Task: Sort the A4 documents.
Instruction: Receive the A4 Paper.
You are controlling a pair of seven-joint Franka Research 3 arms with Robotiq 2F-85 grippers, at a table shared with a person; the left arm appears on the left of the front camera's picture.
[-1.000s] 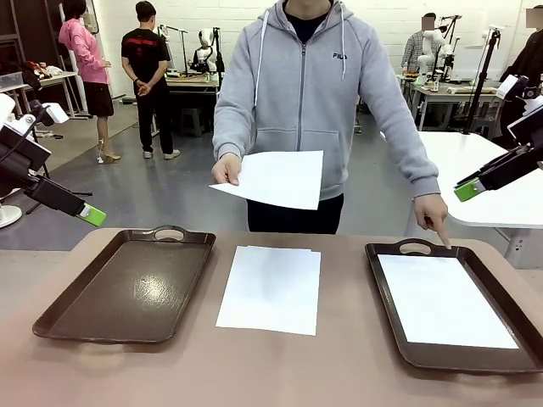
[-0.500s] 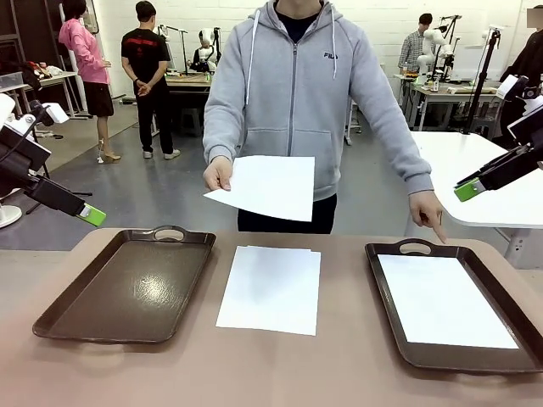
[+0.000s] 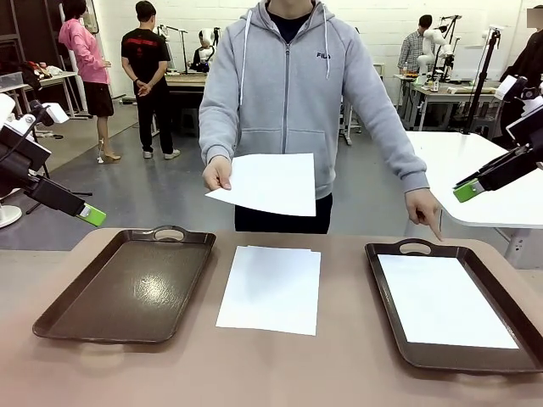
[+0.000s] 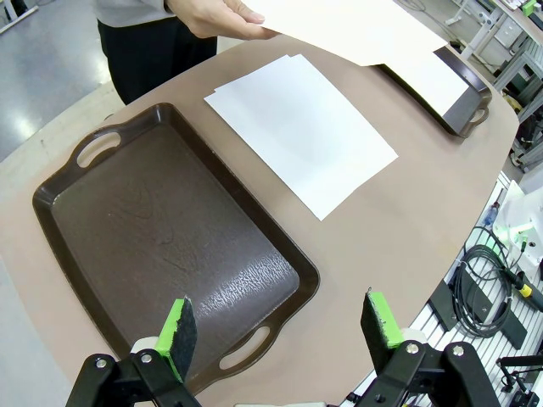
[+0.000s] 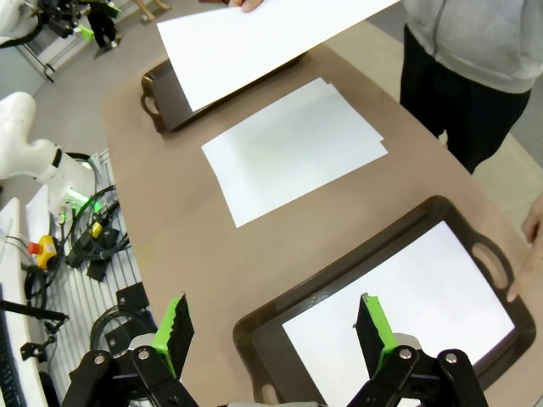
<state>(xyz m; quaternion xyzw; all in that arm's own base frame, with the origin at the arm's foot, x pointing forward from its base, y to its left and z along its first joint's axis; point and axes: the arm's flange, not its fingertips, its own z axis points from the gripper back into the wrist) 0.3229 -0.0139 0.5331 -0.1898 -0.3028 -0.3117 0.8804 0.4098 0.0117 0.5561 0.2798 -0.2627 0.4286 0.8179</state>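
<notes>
The person has shifted the held sheet point(image 3: 270, 182) slightly leftward, beyond the far edge of the middle stack point(image 3: 271, 288). Their other hand point(image 3: 424, 208) still points at the right tray point(image 3: 416, 247), so I'd guess the sheet belongs there. The left end effector point(image 4: 280, 326) and right end effector point(image 5: 276, 326) hang wide open and empty. I count two trays. The left tray point(image 3: 127, 288) is bare and the right carries one tray sheet point(image 3: 443, 301). The stack shows at least two sheets.

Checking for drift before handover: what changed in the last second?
The person's hand with the held sheet drifted slightly toward picture left, and the pointing hand by the right tray followed. The left gripper and right gripper stayed open and parked; center stack and left tray unmoved.
</notes>
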